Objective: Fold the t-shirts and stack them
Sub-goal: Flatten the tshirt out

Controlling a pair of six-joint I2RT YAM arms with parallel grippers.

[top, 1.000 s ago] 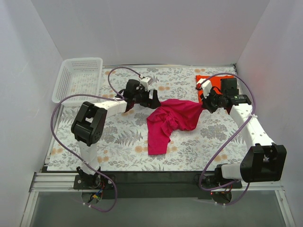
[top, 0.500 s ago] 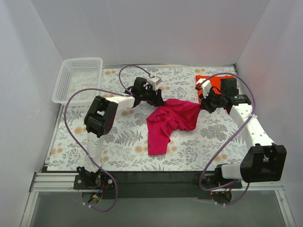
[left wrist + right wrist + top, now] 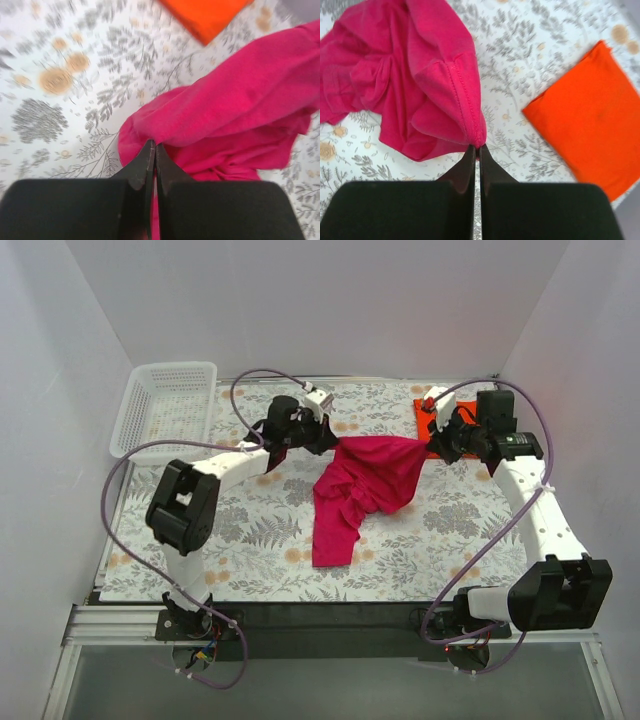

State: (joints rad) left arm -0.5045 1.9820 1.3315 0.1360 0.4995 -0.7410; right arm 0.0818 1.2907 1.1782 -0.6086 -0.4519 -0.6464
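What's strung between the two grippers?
The magenta-pink t-shirt: the left gripper pinches one end, the right gripper the other, as the top view shows.

The surface [image 3: 250,540], covered in a grey fern and orange flower print, carries a white lattice basket [image 3: 160,410] at its far left corner, a folded orange-red t-shirt [image 3: 590,120] lying flat near the far right corner, and the crumpled lower part of a magenta-pink t-shirt [image 3: 345,505] in the middle
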